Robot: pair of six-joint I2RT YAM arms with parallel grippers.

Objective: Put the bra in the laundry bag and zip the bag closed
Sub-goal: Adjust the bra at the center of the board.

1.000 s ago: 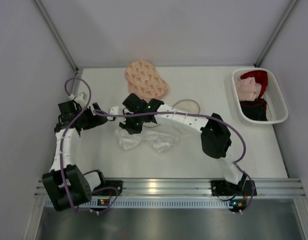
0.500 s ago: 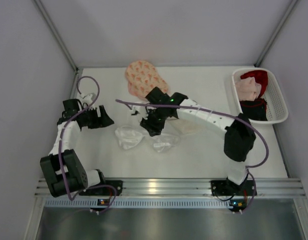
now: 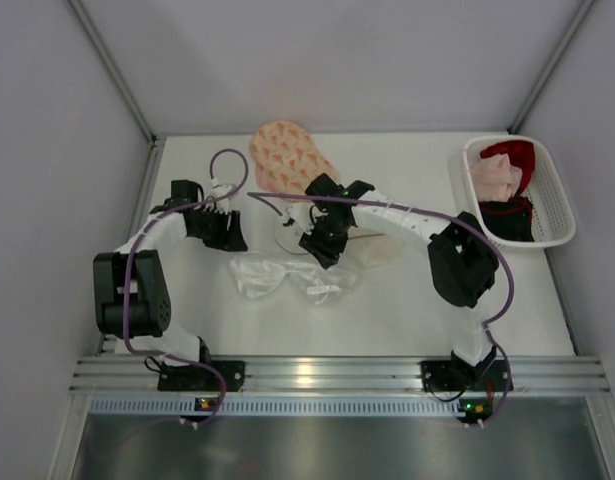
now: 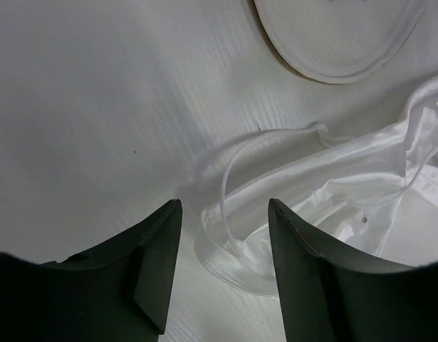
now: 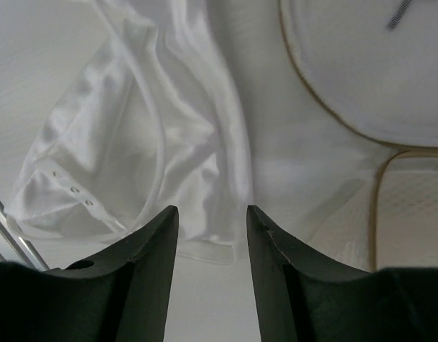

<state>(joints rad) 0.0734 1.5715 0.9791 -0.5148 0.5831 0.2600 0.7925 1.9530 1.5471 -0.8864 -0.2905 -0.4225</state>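
Note:
The white bra (image 3: 287, 278) lies crumpled on the table, in front of both grippers. The round white laundry bag with beige trim lies open just behind it, one half (image 3: 287, 230) by my right gripper and the other (image 3: 375, 247) to its right. My left gripper (image 3: 232, 232) is open and empty, just left of and behind the bra. In the left wrist view the gripper (image 4: 224, 214) is over the bra's strap end (image 4: 332, 192), with a bag half (image 4: 340, 35) beyond. My right gripper (image 3: 322, 250) is open and empty; in its wrist view (image 5: 212, 214) it hovers over the bra (image 5: 147, 142), the bag (image 5: 368, 64) to the right.
A pink patterned cloth item (image 3: 292, 160) lies at the back of the table. A white basket (image 3: 557, 200) holding red, pink and black garments stands at the back right. Grey walls close in the left, back and right sides.
My left gripper has swung right, close to the bra's left end. My right arm has pulled back to the right, its gripper now at the back edge of the bra's right half, by the bag.

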